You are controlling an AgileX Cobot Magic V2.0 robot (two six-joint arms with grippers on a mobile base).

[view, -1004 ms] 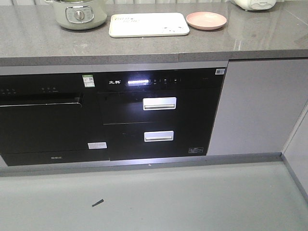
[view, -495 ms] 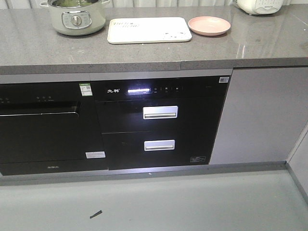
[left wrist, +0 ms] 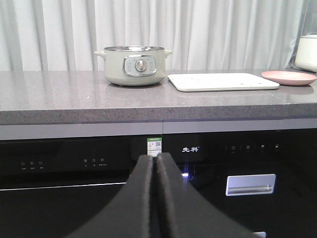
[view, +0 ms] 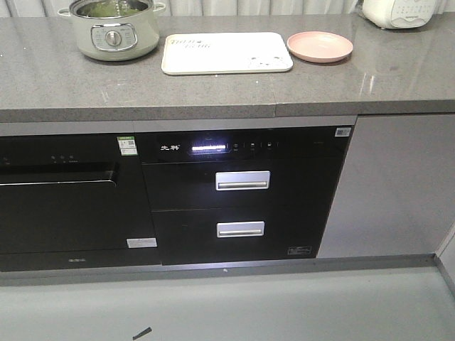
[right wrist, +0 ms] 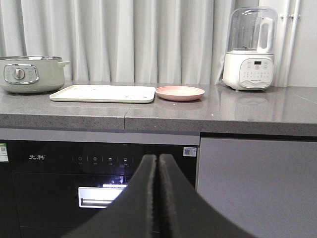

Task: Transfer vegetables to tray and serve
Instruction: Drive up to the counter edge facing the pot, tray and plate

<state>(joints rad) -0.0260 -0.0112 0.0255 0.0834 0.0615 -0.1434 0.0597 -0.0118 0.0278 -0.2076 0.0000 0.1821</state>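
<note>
Vegetables (view: 106, 8): we see only green inside the pot (view: 114, 35), above the left gripper (left wrist: 156, 161); heading and long axis unreadable.
Tray (view: 226, 53): flat on counter (view: 213, 92), long axis along its front edge; up-right of left gripper, up-left of right gripper (right wrist: 157, 161).
Around: pink plate (view: 320, 47) just beside tray's right end, pot near its left.
In the way: counter lip above both grippers.
Grippers: both pressed together, empty.

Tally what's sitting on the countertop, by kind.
electric pot: 1
tray: 1
pink plate: 1
white blender: 1
Total: 4
</note>
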